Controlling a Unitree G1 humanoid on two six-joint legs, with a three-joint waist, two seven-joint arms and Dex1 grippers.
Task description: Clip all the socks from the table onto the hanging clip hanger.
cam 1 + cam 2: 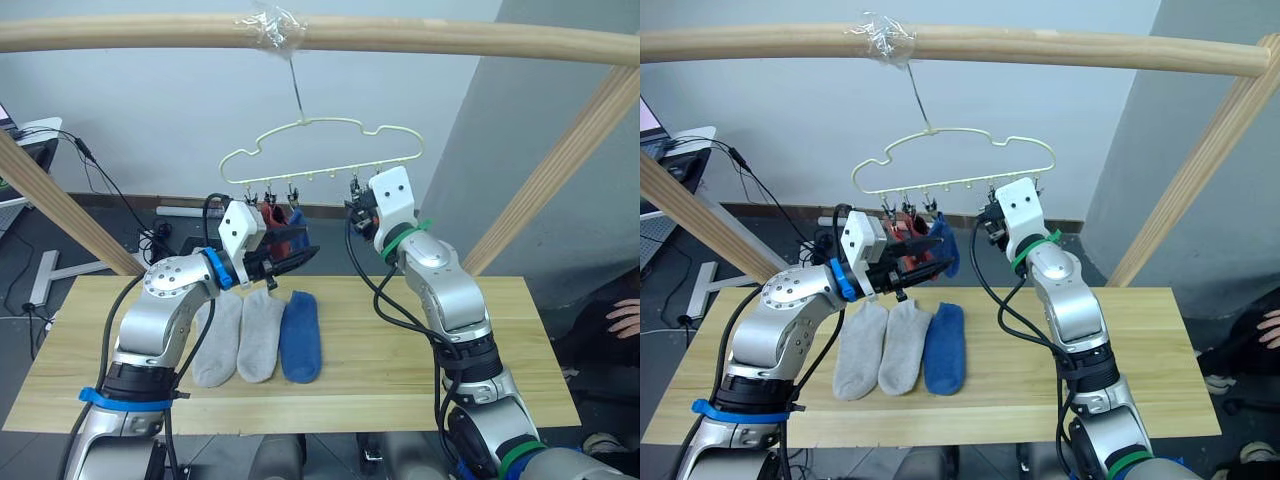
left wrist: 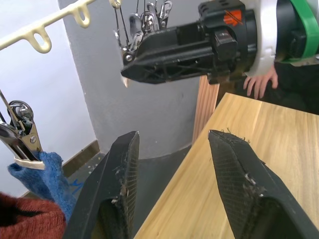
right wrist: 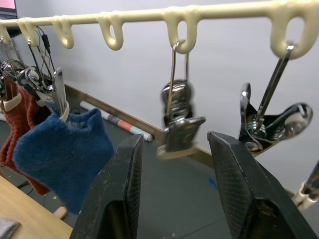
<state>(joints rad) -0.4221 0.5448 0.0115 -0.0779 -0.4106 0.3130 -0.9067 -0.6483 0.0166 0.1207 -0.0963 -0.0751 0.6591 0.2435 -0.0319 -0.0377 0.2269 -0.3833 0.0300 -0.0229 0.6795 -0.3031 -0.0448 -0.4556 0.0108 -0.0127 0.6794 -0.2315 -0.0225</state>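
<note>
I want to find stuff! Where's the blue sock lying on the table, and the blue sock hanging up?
Blue ankle sock on the wooden table (image 1: 300,340), left eye view, its middle.
Blue sock clipped to the pale-yellow hanger (image 3: 62,152), right wrist view, its left side.

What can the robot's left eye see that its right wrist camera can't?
The left eye view takes in the table with two grey socks and a blue sock lying on it, the wooden pole, and both pincers, left and right. The right wrist view gives close detail of an empty metal clip. Both share the clip hanger, the hung blue sock and the red socks.
</note>
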